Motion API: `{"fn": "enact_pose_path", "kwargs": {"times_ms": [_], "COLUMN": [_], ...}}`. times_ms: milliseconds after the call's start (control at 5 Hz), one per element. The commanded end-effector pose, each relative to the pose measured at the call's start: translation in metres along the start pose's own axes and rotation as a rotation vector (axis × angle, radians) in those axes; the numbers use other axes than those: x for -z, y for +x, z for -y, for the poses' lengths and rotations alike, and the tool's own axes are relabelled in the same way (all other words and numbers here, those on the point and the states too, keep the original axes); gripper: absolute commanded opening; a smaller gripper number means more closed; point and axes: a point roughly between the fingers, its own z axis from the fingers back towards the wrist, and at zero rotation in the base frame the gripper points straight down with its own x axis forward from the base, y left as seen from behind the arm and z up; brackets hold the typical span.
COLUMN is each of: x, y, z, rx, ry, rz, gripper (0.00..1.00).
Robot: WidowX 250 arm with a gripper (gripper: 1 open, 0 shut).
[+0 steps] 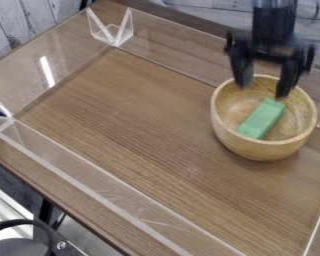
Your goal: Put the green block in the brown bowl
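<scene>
The gripper [270,82] hangs above the brown bowl [224,128], pointing straight down, with its two dark fingers [243,68] spread wide apart and nothing between them. The picture is somewhat blurred around the hand, but the gap between the fingers shows plainly — the wooden table top and the bowl's far rim can be seen through it.

The green block [262,118] lies directly below the hand, inside the bowl, resting on the rounded floor of it and leaning a little along the inner slope. It lies slantwise, one end toward the near-left part of the bowl and the other toward the far right. It is clear of the fingertips; there is open space between the block and the hand above it.

The bowl itself sits under the hand on the wooden table [136,130], with the fingertips level with, or just over, its far rim as the camera sees it. Well away from the hand, to the left and the near side of it, runs the clear plastic wall [69,165] that fences the table top — a folded clear piece [112,27] stands at the far-left corner
</scene>
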Motion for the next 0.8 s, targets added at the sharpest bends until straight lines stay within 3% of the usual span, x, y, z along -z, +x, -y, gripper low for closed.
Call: {"fn": "enact_pose_path", "kwargs": {"times_ms": [0,200,400,600], "x": [-0.044,-0.023,0.002,0.017], "y": [-0.009,-0.020,-0.034,-0.041], "z": [0.003,0.006,0.007,0.005], "rx": [0.038,0.072,0.112,0.125], "ry": [-0.026,-0.028,-0.026,0.020], "rz": [0.123,0.112,0.089,0.051], "gripper": [1.00,0.00,0.00,0.00]}}
